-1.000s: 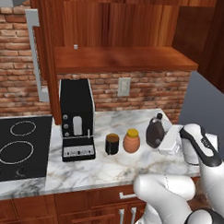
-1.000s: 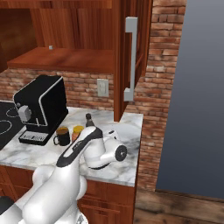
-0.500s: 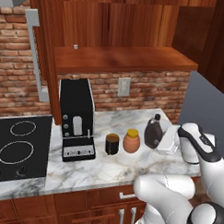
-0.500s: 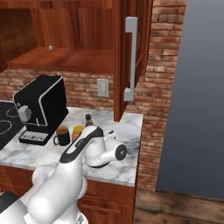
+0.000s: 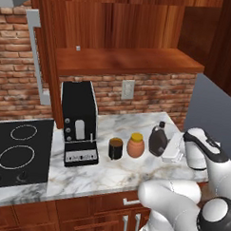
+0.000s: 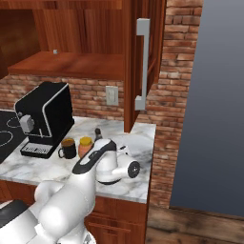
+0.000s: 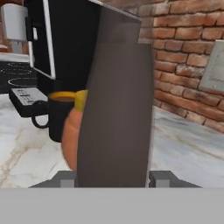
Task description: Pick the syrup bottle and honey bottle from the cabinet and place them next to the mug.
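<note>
The dark brown syrup bottle (image 5: 157, 140) stands upright at counter level, just right of the honey bottle (image 5: 135, 145). My gripper (image 5: 163, 149) is shut on it from the right. Close up in the hand view, the syrup bottle (image 7: 118, 109) sits between the two finger tips of the gripper (image 7: 114, 178). Behind it there are the orange honey bottle (image 7: 70, 140) and the dark mug (image 7: 56, 120). The mug (image 5: 115, 149) stands left of the honey bottle, so the three form a row. The cabinet (image 5: 129, 61) above is open, its shelf bare. From the right, the syrup bottle's neck (image 6: 98, 133) shows behind my arm.
A black coffee machine (image 5: 79, 120) stands left of the mug, and a stove top (image 5: 18, 153) lies further left. The open cabinet door with its grey handle (image 6: 142, 62) hangs above the counter's right end. Bare marble (image 5: 136, 125) lies behind the bottles.
The gripper and the syrup bottle have come down a little and shifted slightly left, closer to the honey bottle. The mug and honey bottle have not moved.
</note>
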Robot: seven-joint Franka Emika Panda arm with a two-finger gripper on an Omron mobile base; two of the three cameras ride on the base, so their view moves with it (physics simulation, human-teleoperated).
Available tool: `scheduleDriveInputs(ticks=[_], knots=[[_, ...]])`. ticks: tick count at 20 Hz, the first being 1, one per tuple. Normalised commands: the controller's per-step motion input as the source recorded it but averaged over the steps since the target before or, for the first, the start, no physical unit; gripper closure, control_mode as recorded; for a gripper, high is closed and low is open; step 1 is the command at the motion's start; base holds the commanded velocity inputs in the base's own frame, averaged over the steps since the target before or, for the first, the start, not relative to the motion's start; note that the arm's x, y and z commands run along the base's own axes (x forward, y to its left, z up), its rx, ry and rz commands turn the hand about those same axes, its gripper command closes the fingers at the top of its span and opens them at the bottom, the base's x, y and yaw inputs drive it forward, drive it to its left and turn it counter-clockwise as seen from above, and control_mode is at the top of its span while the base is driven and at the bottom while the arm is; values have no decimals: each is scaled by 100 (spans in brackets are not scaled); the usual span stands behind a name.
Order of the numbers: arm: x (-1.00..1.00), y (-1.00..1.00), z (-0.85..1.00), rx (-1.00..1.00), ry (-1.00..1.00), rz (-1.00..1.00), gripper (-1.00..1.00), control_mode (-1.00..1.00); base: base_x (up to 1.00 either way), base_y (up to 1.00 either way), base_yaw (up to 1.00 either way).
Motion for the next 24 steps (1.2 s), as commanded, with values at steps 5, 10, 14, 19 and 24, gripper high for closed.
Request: scheduleDriveInputs(ticks=[5,10,14,19,24], knots=[[6,1,-17,0,0,0,100,-100,0,0,0],[10,0,-16,0,0,0,100,-100,0,0,0],[27,0,-9,0,0,0,100,-100,0,0,0],[37,0,-1,0,0,0,100,-100,0,0,0],[27,0,0,0,0,0,100,-100,0,0,0]])
